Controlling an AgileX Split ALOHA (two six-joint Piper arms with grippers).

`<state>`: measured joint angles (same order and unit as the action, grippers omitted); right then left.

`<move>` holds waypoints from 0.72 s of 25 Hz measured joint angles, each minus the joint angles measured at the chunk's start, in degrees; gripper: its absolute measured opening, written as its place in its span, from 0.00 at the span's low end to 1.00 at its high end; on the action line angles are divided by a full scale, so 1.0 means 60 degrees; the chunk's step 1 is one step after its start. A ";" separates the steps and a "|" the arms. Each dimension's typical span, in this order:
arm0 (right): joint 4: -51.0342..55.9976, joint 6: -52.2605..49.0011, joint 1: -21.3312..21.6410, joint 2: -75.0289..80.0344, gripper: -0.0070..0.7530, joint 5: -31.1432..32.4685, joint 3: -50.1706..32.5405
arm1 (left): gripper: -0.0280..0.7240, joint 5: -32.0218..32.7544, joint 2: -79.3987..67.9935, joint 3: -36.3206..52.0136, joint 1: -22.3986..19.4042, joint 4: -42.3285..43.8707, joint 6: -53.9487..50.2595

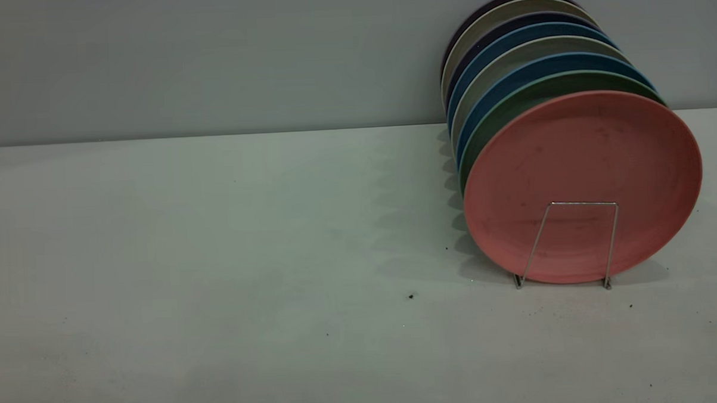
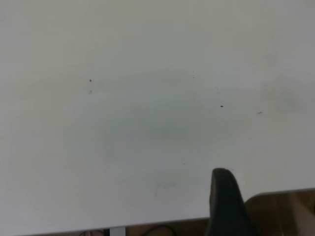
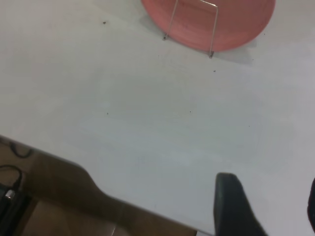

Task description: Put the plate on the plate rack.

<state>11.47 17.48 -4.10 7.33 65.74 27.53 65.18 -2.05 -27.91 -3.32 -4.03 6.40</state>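
Note:
The salmon-pink plate point(image 1: 584, 170) stands upright at the front of a row of plates on the right of the table, just behind the front wire loop of the silver plate rack point(image 1: 579, 204). In the right wrist view the plate point(image 3: 241, 19) and the rack loop point(image 3: 215, 29) show at the far side of the table. My right gripper point(image 3: 269, 189) is open and empty over the table's near edge, well away from the plate. My left gripper point(image 2: 270, 196) is open and empty over bare table near its edge; only one finger point(image 2: 224, 196) shows. Neither arm shows in the exterior view.
Behind the pink plate stand a teal-green plate point(image 1: 510, 109), blue plates point(image 1: 498, 89) and several more, reaching back to the grey wall point(image 1: 210, 57). The white table point(image 1: 217, 260) carries small dark specks. Its edge and cables point(image 3: 12, 189) show below.

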 joint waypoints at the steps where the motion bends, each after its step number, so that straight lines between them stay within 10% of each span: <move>1: 0.0000 0.0000 0.0000 0.0000 0.51 0.0000 0.0000 | 0.65 0.0000 0.0000 0.0000 0.0000 0.0000 0.0000; 18: 0.0031 0.0000 0.0802 -0.1381 0.51 0.0034 0.0000 | 0.65 0.0000 0.0553 0.0000 0.0234 0.0002 0.0000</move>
<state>11.65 17.48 0.71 -0.95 65.94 27.53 65.18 1.27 -27.91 -1.92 -4.01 6.40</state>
